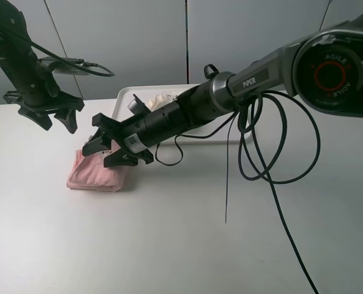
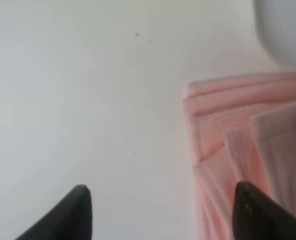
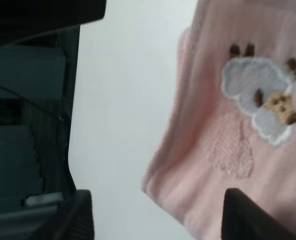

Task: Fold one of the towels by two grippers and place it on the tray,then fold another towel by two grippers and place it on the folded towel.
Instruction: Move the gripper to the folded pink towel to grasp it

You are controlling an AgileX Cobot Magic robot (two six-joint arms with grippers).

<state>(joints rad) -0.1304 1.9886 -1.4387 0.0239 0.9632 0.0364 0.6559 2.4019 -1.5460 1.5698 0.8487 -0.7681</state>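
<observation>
My right gripper (image 1: 116, 145) hangs directly over the pink towel (image 1: 98, 173), its jaws parted and nothing caught between them. In the right wrist view the cloth fills the far side past one fingertip, with an embroidered sheep patch (image 3: 261, 99) facing up. My left gripper (image 1: 51, 115) stands spread wide and empty above the counter (image 1: 181, 245), at about ten o'clock from the towel and clear of it.

The pink towel lies on the counter as a folded bundle, at about eight o'clock from the white tray (image 1: 127, 95). The left wrist view shows its stacked edges (image 2: 227, 100) as several layers. The cream towel (image 1: 164, 98) already sits on the tray, mostly hidden behind my right arm.

I judge the folding to be done and the step in hand to be the lift onto the cream towel. To do it well, I would bring both grippers down on opposite ends of the bundle and bite through every layer, not just the top flap, so nothing unfolds in the air. The two sides should rise together and level, travel toward two o'clock over the tray rim, and come down squarely on the cream bundle. My trailing cables (image 1: 261, 153) hang near the tray and could snag.
</observation>
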